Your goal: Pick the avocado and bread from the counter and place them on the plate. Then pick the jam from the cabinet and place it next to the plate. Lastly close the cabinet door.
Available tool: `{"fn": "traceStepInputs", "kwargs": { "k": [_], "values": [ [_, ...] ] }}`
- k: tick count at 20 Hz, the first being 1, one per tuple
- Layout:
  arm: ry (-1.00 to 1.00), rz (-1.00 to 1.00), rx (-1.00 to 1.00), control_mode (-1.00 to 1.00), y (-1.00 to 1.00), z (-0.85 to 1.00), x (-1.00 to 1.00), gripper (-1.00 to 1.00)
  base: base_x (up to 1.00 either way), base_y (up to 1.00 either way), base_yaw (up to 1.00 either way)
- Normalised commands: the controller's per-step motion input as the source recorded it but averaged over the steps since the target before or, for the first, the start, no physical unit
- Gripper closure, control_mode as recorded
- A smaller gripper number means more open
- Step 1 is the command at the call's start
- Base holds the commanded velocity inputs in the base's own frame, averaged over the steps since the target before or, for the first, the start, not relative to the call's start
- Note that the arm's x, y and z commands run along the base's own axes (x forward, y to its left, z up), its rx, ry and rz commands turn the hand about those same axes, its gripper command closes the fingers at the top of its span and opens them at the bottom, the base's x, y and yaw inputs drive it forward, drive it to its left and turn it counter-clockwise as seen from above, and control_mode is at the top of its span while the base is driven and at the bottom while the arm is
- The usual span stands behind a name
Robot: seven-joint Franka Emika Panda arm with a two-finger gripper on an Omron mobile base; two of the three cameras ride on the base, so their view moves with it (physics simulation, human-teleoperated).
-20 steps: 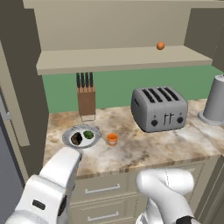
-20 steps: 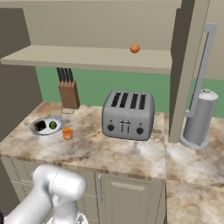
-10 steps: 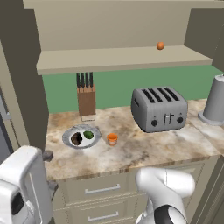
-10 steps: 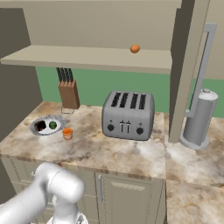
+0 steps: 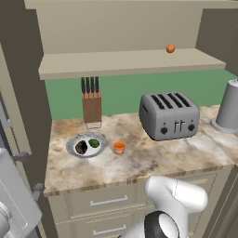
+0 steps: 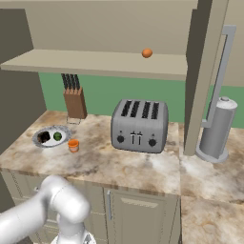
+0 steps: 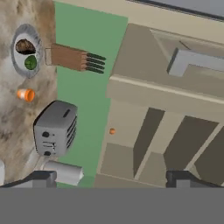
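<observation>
Over the last second we swung the arm away to the left, off the tabletop [image 5: 186, 153]. The tool [image 7: 111, 177] stood wide open and empty. The plate [image 5: 74, 141] already held the bread [image 5: 81, 148] and the avocado [image 5: 94, 143], with the jam [image 5: 119, 148] just beside it. We judged only the cabinet [image 5: 130, 62] door remained.

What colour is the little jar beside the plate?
The jam is orange, clearest in the left base view.

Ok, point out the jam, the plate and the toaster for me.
jam [image 5: 119, 147], left base view, jar's side.
plate [image 5: 71, 146], left base view, left rim.
toaster [image 6: 139, 134], right base view, front face.
</observation>
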Motion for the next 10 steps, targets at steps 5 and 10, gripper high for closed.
{"fn": "traceStepInputs", "kwargs": {
  "k": [5, 10],
  "values": [
    [0.1, 0.0, -0.16, -1.0, 0.27, 0.0, 0.52, -1.0, 0.0, 0.0, 0.0],
    [0.13, 0.0, -0.19, -1.0, 0.31, -0.05, 0.5, -1.0, 0.0, 0.0, 0.0]
  ]
}}
